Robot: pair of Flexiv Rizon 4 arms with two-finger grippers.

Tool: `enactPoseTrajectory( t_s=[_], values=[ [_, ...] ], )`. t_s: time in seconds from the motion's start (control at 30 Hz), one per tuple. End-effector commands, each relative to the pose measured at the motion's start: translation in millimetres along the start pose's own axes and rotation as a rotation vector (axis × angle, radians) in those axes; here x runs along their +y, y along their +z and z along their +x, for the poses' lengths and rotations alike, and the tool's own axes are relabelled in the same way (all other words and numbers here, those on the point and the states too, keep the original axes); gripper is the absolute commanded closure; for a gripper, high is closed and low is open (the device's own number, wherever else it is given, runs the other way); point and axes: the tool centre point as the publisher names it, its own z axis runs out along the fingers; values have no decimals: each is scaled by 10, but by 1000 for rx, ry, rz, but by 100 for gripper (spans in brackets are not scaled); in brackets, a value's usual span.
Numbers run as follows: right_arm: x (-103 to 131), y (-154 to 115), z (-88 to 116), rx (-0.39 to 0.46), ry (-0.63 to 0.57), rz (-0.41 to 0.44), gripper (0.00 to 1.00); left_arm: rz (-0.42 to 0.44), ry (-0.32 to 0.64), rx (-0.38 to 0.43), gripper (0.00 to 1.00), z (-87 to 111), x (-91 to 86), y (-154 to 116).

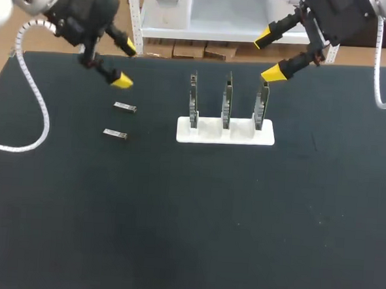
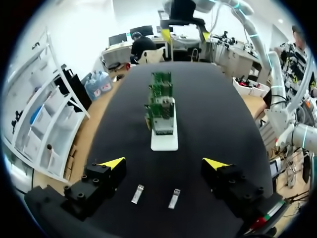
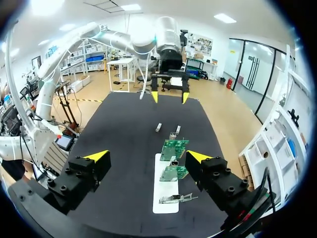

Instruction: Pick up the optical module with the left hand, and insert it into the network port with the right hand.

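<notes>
Table (image 1: 174, 235): black surface, both arms raised above it.

Left gripper (image 1: 125, 63): hangs over the far-left part of the table. Fingers spread wide, nothing between them, nothing touched.

Right gripper (image 1: 269, 55): hangs over the far side, right of centre, above the right end of the board row. Fingers likewise spread wide and holding nothing. In the head view its nearer yellow tip appears just over the top of the rightmost board. The right wrist view shows the gripper well clear of the boards, which lie ahead of and below its fingers.

Optical modules: two small metallic bars lying flat on the table, left of the holder and just nearer than the left gripper. The far module (image 1: 125, 107) and the near module (image 1: 115, 134) sit close together without touching. They are roughly parallel, with their long axes running left to right. Neither is in contact with a finger. In the left wrist view both lie below the gripper, within the span of the open fingers.

White holder (image 1: 225, 131): rests on the table about centre, slightly toward the far side. Three circuit boards (image 1: 227, 99) stand upright on edge in it. They form a row from left to right, spaced apart and all seated in the holder. The ports on the boards are too small to make out.

The modules and the holder are well apart.
</notes>
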Motion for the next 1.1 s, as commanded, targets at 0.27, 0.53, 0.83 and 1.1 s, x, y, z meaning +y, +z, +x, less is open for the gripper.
enactPoseTrajectory(
  t_s=[0.27,0.53,0.83,1.1],
  values=[
    [22,-3,3,-1,0,5,0,46,-90,167,0,355,142,20],
    [22,-3,3,-1,0,5,0,46,-134,139,0,707,46,-24],
    [22,-3,3,-1,0,5,0,107,-87,190,0,962,-254,93],
    [22,-3,3,-1,0,5,0,137,-114,145,0,1027,-330,111]
  ],
)
